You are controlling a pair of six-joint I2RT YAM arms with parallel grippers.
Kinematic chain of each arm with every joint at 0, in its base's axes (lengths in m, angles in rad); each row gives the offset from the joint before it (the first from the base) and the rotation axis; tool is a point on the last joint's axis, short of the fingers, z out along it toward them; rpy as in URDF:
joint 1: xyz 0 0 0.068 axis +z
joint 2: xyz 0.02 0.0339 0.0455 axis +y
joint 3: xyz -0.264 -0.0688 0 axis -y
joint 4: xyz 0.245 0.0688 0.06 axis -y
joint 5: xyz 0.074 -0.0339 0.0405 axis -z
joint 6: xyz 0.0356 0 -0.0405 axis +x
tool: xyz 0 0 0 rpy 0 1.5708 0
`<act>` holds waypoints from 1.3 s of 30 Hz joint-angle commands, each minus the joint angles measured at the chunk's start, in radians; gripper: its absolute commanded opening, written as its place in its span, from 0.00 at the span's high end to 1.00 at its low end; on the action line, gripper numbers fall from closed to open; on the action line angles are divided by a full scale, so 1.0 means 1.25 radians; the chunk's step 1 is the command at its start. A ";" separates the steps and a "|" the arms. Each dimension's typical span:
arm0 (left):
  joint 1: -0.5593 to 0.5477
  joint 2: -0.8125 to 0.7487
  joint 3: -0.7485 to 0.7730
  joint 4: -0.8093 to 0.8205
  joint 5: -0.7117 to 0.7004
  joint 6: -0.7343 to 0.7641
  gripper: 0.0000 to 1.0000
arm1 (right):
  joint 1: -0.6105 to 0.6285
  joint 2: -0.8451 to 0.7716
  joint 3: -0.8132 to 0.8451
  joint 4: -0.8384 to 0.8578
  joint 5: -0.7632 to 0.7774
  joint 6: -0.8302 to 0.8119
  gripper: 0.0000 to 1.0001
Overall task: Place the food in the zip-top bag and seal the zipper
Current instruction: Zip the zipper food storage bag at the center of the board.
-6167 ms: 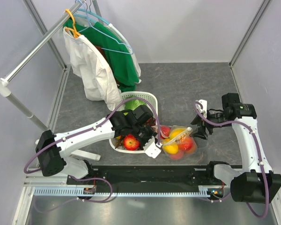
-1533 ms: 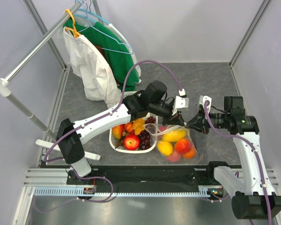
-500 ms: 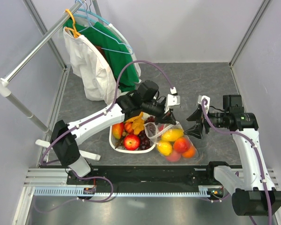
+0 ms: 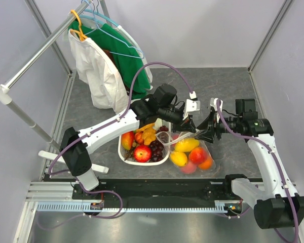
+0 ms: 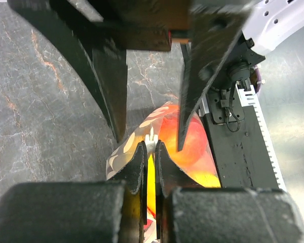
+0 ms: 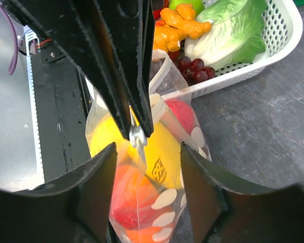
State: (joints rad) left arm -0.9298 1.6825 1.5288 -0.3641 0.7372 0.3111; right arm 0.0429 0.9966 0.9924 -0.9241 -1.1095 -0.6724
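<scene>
Soft, slick-looking zip-top bag (image 6: 164, 212) sags with food (image 6: 159, 157); left gripper (image 5: 148, 152) pinches zipper (image 6: 162, 81) end, right gripper (image 6: 145, 152) gapes empty. Likely best hold: zipper strip.

The zip-top bag (image 6: 164, 215) is clear with white dots, the basket (image 6: 289, 25) white.

Lab robot cell: plain grey walls (image 4: 202, 30), aluminium frame posts (image 4: 272, 33).

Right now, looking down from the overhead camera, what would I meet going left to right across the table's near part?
The left arm → white basket → zip-top bag → right arm.
</scene>
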 commanded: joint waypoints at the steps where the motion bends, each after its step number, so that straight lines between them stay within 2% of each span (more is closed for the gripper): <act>1: -0.001 -0.002 0.040 0.032 0.020 -0.022 0.98 | 0.027 0.011 -0.023 0.099 -0.027 0.058 0.43; 6: -0.001 -0.005 0.039 0.032 0.020 -0.022 0.98 | 0.052 0.000 -0.048 0.115 -0.013 0.053 0.59; 7: -0.001 -0.003 0.037 0.034 0.019 -0.021 0.98 | 0.053 -0.001 -0.050 0.122 -0.007 0.062 0.70; 9: 0.000 -0.005 0.034 0.031 0.013 -0.021 0.98 | 0.055 -0.009 -0.054 0.124 0.002 0.061 0.85; 10: 0.000 -0.006 0.030 0.031 0.013 -0.022 0.98 | 0.056 -0.016 -0.055 0.124 0.015 0.061 1.00; 30: 0.065 -0.070 -0.112 -0.056 -0.038 0.068 0.98 | 0.053 -0.074 -0.020 0.116 0.053 0.079 1.00; 39: 0.127 -0.135 -0.193 -0.123 -0.057 0.150 0.98 | -0.006 -0.072 0.013 0.113 0.062 0.086 1.00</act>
State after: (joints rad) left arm -0.8227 1.5726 1.3315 -0.4095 0.7242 0.4107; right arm 0.0822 0.9180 0.9371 -0.8093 -1.0126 -0.5743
